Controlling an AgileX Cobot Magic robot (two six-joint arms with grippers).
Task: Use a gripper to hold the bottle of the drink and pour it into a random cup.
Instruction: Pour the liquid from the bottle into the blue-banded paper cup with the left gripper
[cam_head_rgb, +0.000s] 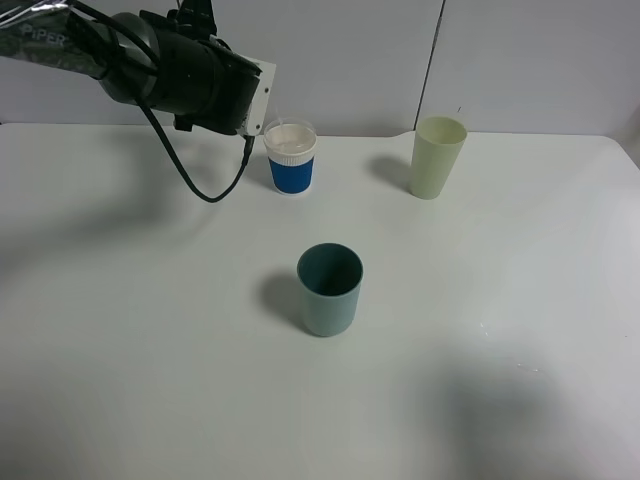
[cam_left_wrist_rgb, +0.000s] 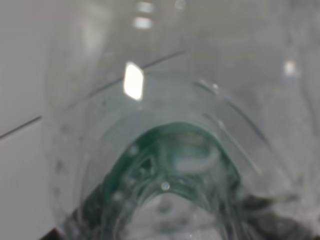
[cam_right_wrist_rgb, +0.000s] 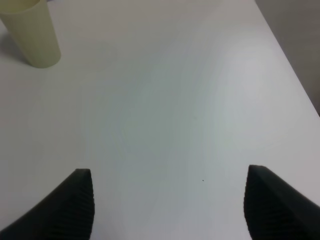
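Observation:
My left gripper, black with a white boxy head, hangs tilted above the table at the back left, close beside the cup's rim. The cup is white with a wide blue band. In the exterior view the arm's head hides the bottle of the drink. The left wrist view is filled by that clear bottle, very close and blurred, with its dark green label; the gripper is shut on it. My right gripper stands open over bare table with nothing between its fingers.
A dark teal cup stands in the middle of the white table. A tall pale green cup stands at the back right and also shows in the right wrist view. The table's right edge lies near the right gripper.

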